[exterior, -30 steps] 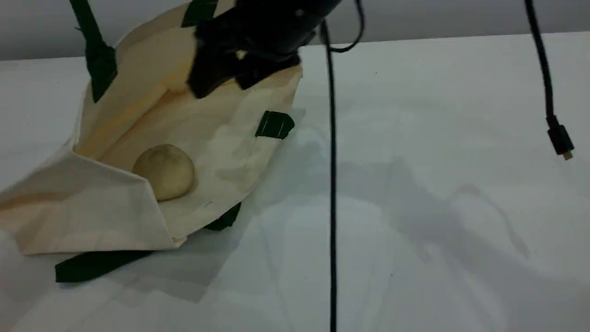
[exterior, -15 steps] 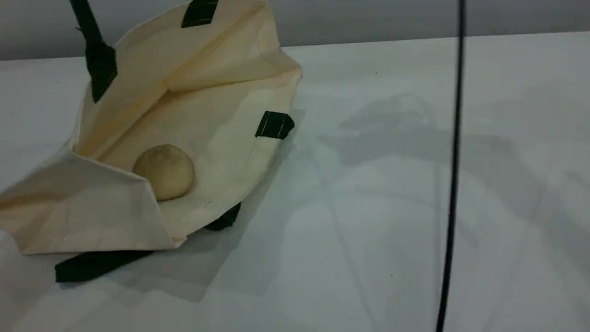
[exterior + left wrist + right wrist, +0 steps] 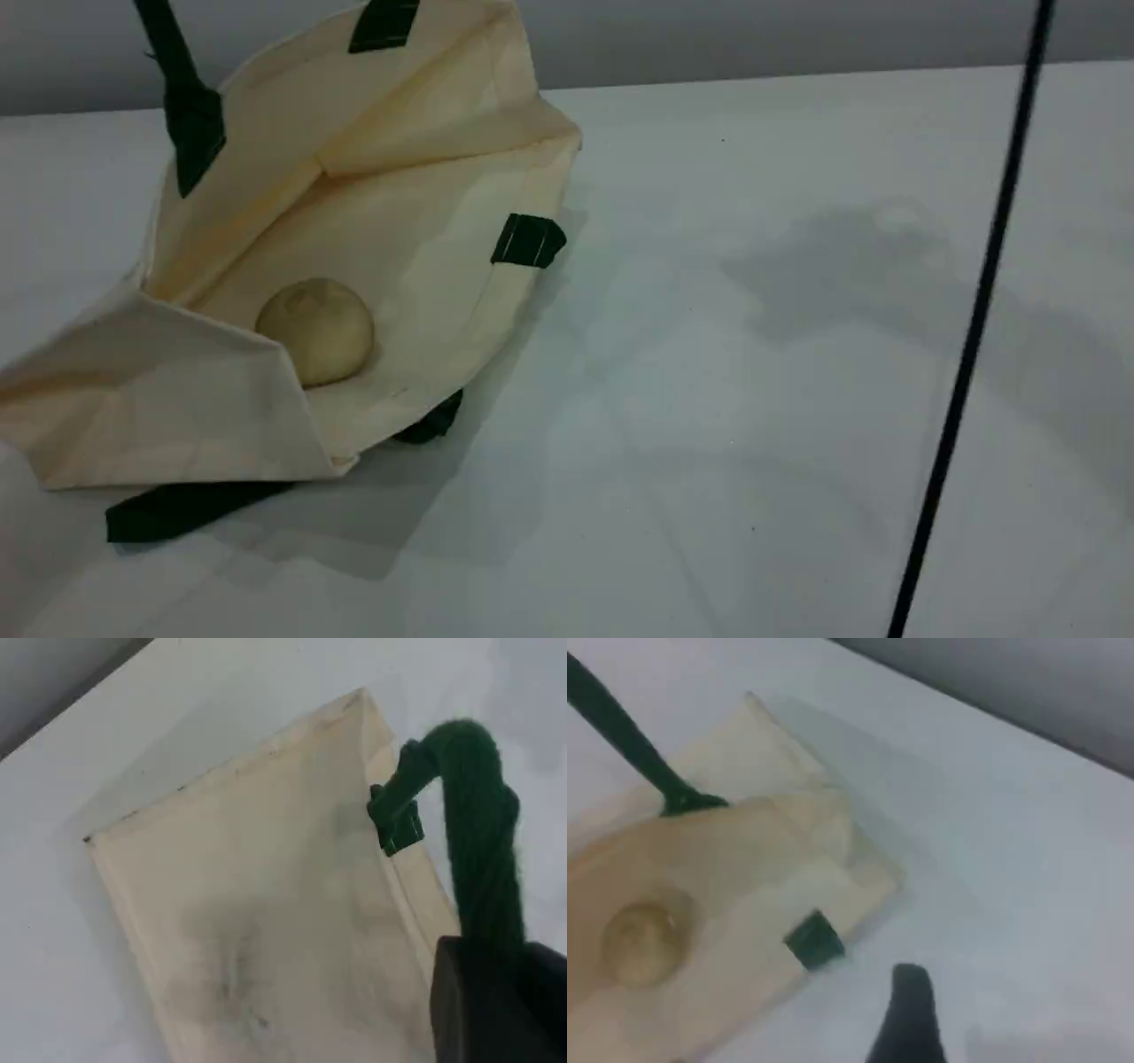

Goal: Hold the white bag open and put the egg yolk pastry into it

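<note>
The white bag [image 3: 416, 221] lies on the table's left side with its mouth held open. Its upper rope handle [image 3: 168, 62] runs taut up out of the scene view. The egg yolk pastry [image 3: 315, 330] rests inside the bag on the lower wall, and the right wrist view shows the pastry [image 3: 642, 943] there too. In the left wrist view my left gripper [image 3: 496, 992] is shut on the green rope handle [image 3: 474, 815], above the bag [image 3: 266, 904]. The right gripper [image 3: 908, 1019] shows one dark fingertip over bare table to the right of the bag [image 3: 744, 859], with nothing in it.
A black cable [image 3: 974, 328] hangs down across the right part of the scene view. The bag's lower handle [image 3: 177, 509] lies flat on the white table [image 3: 709, 399] in front of the bag. A grey wall runs behind the table's far edge.
The right arm, which hovered over the bag's mouth, has left the scene view. Its hanging cable has swung to the right. Bag and pastry have stayed put.
</note>
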### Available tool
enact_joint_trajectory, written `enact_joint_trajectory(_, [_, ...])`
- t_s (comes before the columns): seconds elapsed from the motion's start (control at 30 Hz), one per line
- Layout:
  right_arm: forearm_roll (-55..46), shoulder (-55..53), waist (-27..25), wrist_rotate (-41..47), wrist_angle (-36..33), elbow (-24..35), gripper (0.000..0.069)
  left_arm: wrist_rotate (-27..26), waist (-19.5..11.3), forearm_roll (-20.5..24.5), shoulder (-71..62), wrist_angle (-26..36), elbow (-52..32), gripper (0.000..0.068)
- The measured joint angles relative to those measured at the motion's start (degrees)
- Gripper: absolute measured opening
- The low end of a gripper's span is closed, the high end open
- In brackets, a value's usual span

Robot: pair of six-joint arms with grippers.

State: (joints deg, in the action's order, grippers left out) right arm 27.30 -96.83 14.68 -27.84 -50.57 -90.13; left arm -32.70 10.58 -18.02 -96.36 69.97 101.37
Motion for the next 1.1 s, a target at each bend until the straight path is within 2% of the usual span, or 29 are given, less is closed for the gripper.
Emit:
enact_joint_trajectory(0.2, [-5.9, 5.1, 0.0, 6.3, -2.5, 0.0, 0.0533, 0.0, 0.0, -0.1, 0.0, 0.0, 0.0, 0.0098])
enact_joint_trajectory(0.63, [-5.8, 5.5, 0.0, 6.8, -3.1, 0.0, 0.0533, 0.0, 0.0, -0.1, 0.0, 0.0, 0.0, 0.0098])
enact_joint_trajectory(0.7, [-5.8, 5.5, 0.0, 6.8, -3.1, 0.0, 0.0533, 0.0, 0.0, -0.1, 0.0, 0.0, 0.0, 0.0115])
enact_joint_trajectory(0.8, [-5.8, 5.5, 0.0, 6.8, -3.1, 0.0, 0.0533, 0.0, 0.0, -0.4, 0.0, -0.2, 0.0, 0.0188])
enact_joint_trajectory(0.97, [-5.8, 5.5, 0.0, 6.8, -3.1, 0.0, 0.0533, 0.4, 0.0, -0.6, 0.0, -0.2, 0.0, 0.0423])
enact_joint_trajectory(1.1, [-5.8, 5.5, 0.0, 6.8, -3.4, 0.0, 0.0533, 0.4, 0.0, -0.6, 0.0, -0.2, 0.0, 0.0543])
